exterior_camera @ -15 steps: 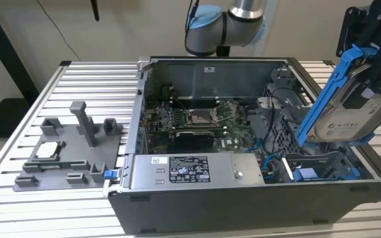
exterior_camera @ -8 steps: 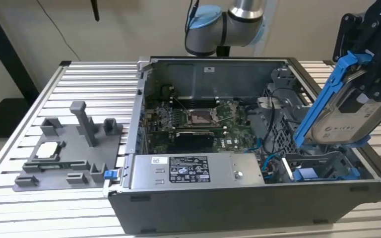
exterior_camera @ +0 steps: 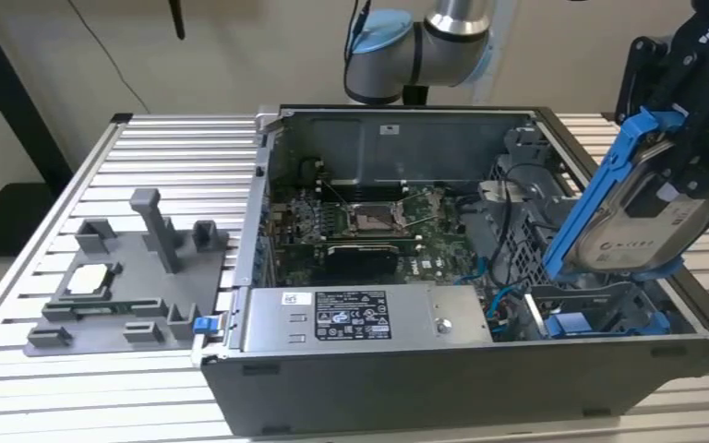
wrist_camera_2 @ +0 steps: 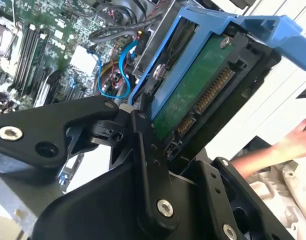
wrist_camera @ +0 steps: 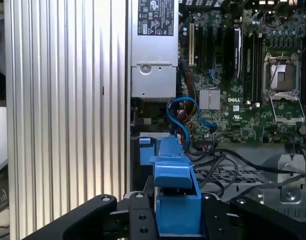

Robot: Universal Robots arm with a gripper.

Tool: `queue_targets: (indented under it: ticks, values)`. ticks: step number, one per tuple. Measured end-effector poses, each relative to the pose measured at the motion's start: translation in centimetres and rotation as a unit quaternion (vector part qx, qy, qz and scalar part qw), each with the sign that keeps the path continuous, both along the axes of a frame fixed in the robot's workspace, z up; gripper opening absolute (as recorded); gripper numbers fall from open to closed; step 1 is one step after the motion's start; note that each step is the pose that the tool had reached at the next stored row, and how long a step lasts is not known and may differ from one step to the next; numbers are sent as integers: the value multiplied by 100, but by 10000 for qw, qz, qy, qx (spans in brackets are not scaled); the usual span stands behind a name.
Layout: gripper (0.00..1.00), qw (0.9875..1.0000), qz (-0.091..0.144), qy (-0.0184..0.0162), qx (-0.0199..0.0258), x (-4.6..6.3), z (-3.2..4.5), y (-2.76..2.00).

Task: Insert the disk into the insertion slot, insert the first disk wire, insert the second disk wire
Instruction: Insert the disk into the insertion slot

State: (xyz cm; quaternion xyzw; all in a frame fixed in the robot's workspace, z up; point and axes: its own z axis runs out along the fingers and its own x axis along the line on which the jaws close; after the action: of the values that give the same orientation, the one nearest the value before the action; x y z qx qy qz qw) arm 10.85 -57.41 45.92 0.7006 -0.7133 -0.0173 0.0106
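I'm gripping the disk (exterior_camera: pixel 635 214) right now, my pincer (exterior_camera: pixel 687 152) closed on its bright blue carrier frame, fingers pressing in on both sides. In the exterior view the disk is hanging tilted, close to upright, pale label facing out, at the exterior view's right end of the open computer case (exterior_camera: pixel 453 392). Its lower edge is sitting just above the insertion slot (exterior_camera: pixel 594 318), the dark cage with blue rails, and the disk is not yet inside it.

In the second wrist view I'm looking at the disk's green circuit-board underside (wrist_camera_2: pixel 195 87) and its row of connector pins, with the blue frame wrapping round it. A person's hand (wrist_camera_2: pixel 288 145) is showing beyond the disk, outside the case.

In the first wrist view the blue frame (wrist_camera: pixel 175 197) is sitting between my black fingers (wrist_camera: pixel 138 220). Past it, a blue cable (wrist_camera: pixel 185 111) is looping loose between the grey power-supply box (wrist_camera: pixel 153 75) and the motherboard (wrist_camera: pixel 243 100). The case is resting on a slatted metal table (exterior_camera: pixel 145 148), and a grey fixture plate (exterior_camera: pixel 133 277) is lying on the table beside the case.
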Motion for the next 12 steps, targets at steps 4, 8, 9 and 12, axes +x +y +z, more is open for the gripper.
queue_targets:
  ticks: [4, 8, 9, 12]
  values:
    - [0, 10000, 0, 0, 8, 4, -30, 0]
    - [0, 10000, 0, 0, 11, 5, -41, 0]
    - [0, 10000, 0, 0, 12, 5, -42, 0]
    - [0, 10000, 0, 0, 15, 7, -52, 0]
